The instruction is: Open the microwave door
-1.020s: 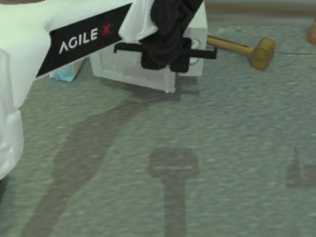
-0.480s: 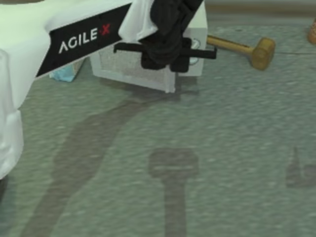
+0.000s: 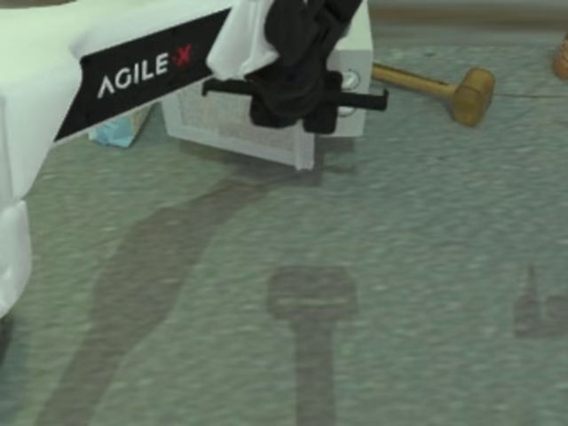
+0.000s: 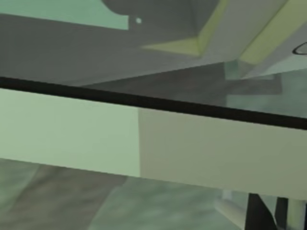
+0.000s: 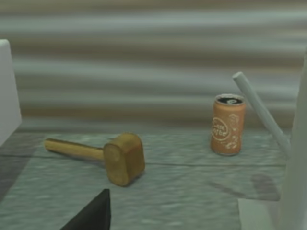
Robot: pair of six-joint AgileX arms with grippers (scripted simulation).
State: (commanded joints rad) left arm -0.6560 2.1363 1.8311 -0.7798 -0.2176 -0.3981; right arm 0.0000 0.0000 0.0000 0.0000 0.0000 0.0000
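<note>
**Left arm over the microwave front**

My left arm reaches in from the table's left edge, and its black left gripper (image 3: 297,93) hangs over the front of the small white boxy microwave (image 3: 355,40) at the far edge; whether its fingers are apart or together I cannot tell. The flat white microwave door (image 3: 232,120) with the grey speckled mesh window stands slightly swung out. A round grey knob (image 3: 351,80) shows beside the gripper. To the right lies a wooden mallet (image 3: 444,87), and in the right wrist view an orange drink can (image 5: 228,124) stands beyond it.
</note>
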